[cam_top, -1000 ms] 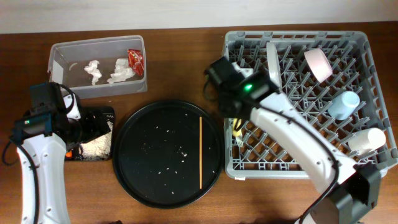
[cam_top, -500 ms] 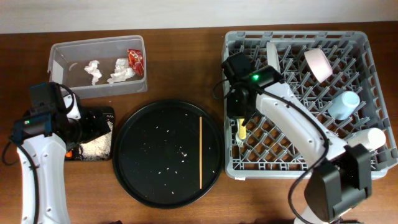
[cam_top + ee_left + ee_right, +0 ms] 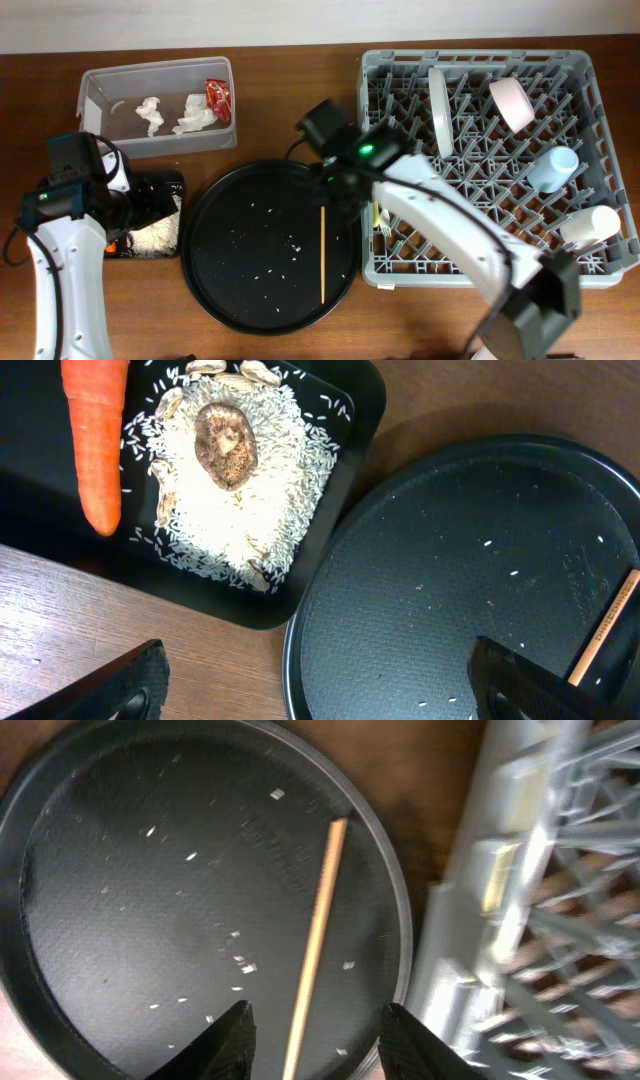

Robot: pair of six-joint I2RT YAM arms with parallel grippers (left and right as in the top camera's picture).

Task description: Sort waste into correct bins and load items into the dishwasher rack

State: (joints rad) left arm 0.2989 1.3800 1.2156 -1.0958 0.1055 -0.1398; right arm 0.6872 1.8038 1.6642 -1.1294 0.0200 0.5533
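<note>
Dishwasher rack (image 3: 470,272) takes up the right side of the worktop (image 3: 290,100). In it I see a white plate (image 3: 439,97) on edge toward the far side and a pink bowl (image 3: 512,104) tilted near it. A light blue cup (image 3: 553,168) and a white cup (image 3: 590,224) sit along the right side. A yellow utensil (image 3: 381,213) and a white fork (image 3: 385,229) are at the near-left corner, both partly under my right arm (image 3: 440,215). Clear tub (image 3: 95,100) is far-left, with two crumpled napkins (image 3: 150,113) and a red wrapper (image 3: 217,95) inside. Black tray (image 3: 345,420) is on the near side of the tub, mostly hidden from overhead by the left arm (image 3: 70,270). Left wrist view shows a rice pile (image 3: 240,510) in it, a brown round piece (image 3: 226,443) on top of the rice, and a carrot (image 3: 95,440) lying alongside. Round black tray (image 3: 270,300) sits between bins and rack, its rim just beside the black tray's corner. It has stray grains (image 3: 247,967) scattered over it and a thin wooden stick (image 3: 323,245) lying along its right side. Right pincer (image 3: 315,1045) hangs over that stick with fingers (image 3: 230,1040) spread, one on either side of it in the wrist view, gripping nothing; height above it I can't judge. Left pincer (image 3: 335,690) hovers where the black tray's corner meets the round tray, gaping wide, empty.
</note>
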